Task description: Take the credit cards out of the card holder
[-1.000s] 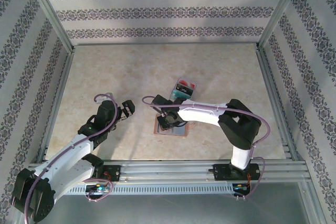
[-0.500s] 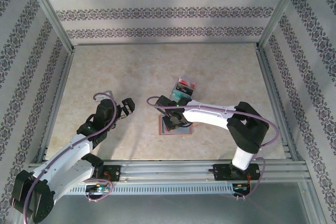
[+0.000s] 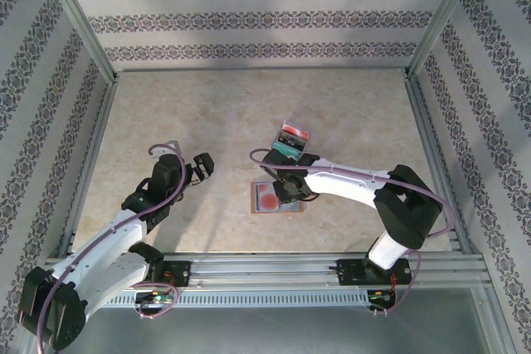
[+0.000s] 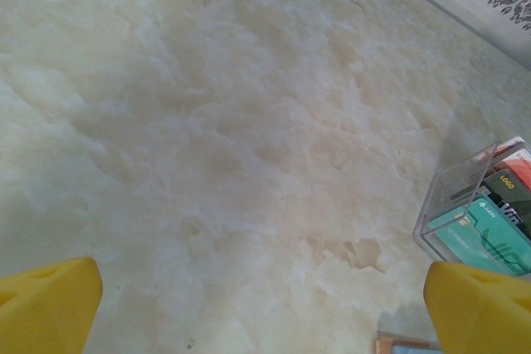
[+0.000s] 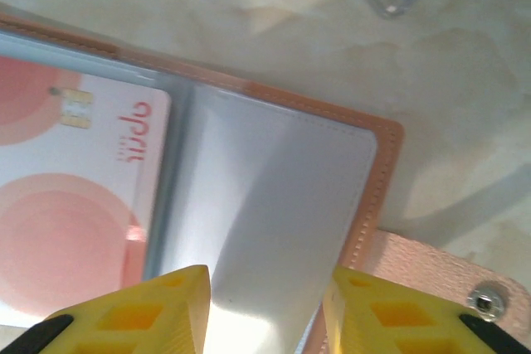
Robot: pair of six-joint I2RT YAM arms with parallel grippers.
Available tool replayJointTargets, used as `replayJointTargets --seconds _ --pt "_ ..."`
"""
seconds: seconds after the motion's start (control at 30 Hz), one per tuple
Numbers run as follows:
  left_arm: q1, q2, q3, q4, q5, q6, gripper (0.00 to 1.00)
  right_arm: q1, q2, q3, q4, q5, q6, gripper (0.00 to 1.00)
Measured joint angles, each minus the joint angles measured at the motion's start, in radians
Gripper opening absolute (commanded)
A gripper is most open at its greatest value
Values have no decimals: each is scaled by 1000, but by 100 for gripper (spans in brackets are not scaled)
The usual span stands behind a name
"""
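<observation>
Right arm (image 3: 348, 180) shifted rightward, uncovering open reddish-brown leather card holder (image 5: 274, 188), table (image 3: 166, 122) middle toward near edge. Pale-red plastic credit card (image 5: 66, 205) pocketed. Right end effector (image 5: 265, 288) parted, empty, above. Next, you pinch card edge, slide out.

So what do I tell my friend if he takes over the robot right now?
Left fingers: open, over bare table beside the tray.
Right fingers: open, low over the grey panel of the open wallet.
Done, it seems: teal, dark and red cards sit in the tray.
Left to do: pull the pink card out of the wallet's pocket.
</observation>
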State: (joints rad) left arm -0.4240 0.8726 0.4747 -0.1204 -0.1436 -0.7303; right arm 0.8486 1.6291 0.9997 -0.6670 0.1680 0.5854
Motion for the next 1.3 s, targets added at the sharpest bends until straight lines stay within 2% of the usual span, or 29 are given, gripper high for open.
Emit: replayJointTargets --seconds 0.13,0.3,0.47,0.73,0.83,1.1,1.3 --pt "-37 38 12 0 -3 13 98 -41 -14 -56 20 -2 17 37" --pt "-138 125 55 1 -18 45 97 -93 -40 -144 68 -40 35 30" --pt "-230 227 112 2 -10 90 90 -138 -104 -192 99 -77 42 27" --pt "-337 406 176 34 77 164 65 -153 -289 -198 100 -114 49 27" --pt "-357 480 192 64 121 175 54 -167 -325 -198 122 -165 63 27" --pt "-375 640 226 147 242 182 29 -186 -279 -219 266 -357 107 27" --pt "-376 692 227 191 288 180 22 -186 -210 -242 360 -454 132 27"
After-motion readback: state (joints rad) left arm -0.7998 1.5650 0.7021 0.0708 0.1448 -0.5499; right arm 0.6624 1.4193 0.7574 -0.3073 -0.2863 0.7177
